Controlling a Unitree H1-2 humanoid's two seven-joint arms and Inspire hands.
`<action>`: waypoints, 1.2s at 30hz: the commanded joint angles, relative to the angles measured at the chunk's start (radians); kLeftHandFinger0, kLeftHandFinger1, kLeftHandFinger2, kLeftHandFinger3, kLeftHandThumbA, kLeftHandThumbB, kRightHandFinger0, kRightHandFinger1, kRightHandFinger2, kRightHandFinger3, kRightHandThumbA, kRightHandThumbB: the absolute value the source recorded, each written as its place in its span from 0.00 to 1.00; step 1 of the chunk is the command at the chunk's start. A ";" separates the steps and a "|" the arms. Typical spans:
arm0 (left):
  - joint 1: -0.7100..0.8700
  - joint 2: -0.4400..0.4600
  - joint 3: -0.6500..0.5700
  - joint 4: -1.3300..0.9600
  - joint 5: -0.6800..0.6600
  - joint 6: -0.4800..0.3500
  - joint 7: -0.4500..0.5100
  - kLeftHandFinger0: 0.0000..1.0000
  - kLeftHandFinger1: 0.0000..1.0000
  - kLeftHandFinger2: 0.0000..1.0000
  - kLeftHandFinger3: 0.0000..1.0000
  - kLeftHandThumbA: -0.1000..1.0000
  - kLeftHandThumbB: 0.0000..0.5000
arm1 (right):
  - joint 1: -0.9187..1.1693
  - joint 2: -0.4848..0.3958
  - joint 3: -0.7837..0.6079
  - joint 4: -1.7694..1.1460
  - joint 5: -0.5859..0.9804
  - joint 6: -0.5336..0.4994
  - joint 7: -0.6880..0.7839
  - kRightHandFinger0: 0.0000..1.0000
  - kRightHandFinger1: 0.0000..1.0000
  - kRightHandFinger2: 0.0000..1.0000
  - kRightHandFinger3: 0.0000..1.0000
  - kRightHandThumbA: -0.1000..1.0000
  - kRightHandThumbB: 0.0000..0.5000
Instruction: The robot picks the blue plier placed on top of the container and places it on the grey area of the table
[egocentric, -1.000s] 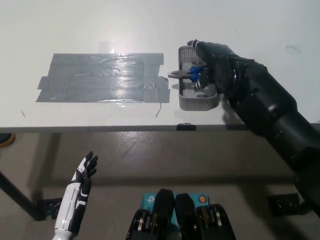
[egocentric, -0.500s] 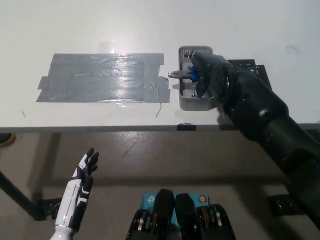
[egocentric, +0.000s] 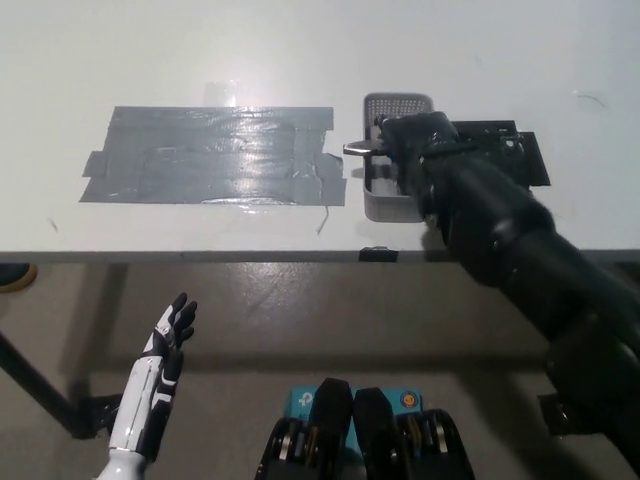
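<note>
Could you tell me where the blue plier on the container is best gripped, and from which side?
Grip the handles, from above. The plier lies flat across the container's rim, metal nose poking left; the right hand already covers its handles there.

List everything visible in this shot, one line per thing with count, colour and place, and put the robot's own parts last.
table: one, white, fills the upper half of the view.
grey area: one patch of grey tape strips, on the table left of centre.
container: one, grey perforated tray, just right of the grey area, partly under the right hand.
plier: one, only its metal tip shows, poking over the container's left rim; handles hidden.
black flat piece: one, on the table right of the container.
left hand: white, open, resting lower left below the table edge.
right hand: black, over the container, covering the plier.
</note>
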 joint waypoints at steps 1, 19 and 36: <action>-0.015 0.009 -0.002 -0.030 -0.022 -0.005 -0.009 1.00 1.00 1.00 1.00 1.00 0.11 | 0.045 -0.041 0.112 0.089 -0.157 -0.041 -0.185 0.00 0.00 0.11 0.80 0.06 0.67; -0.029 0.008 0.001 -0.022 -0.024 -0.006 -0.002 1.00 1.00 1.00 1.00 1.00 0.02 | 0.026 -0.116 0.115 0.109 -0.159 -0.198 -0.510 0.00 0.13 0.39 0.63 0.01 0.70; -0.020 0.008 0.002 -0.008 -0.014 -0.024 0.003 1.00 1.00 1.00 1.00 1.00 0.11 | -0.100 -0.152 -0.010 0.028 -0.166 -0.346 -0.997 0.00 0.00 0.35 0.22 0.00 0.61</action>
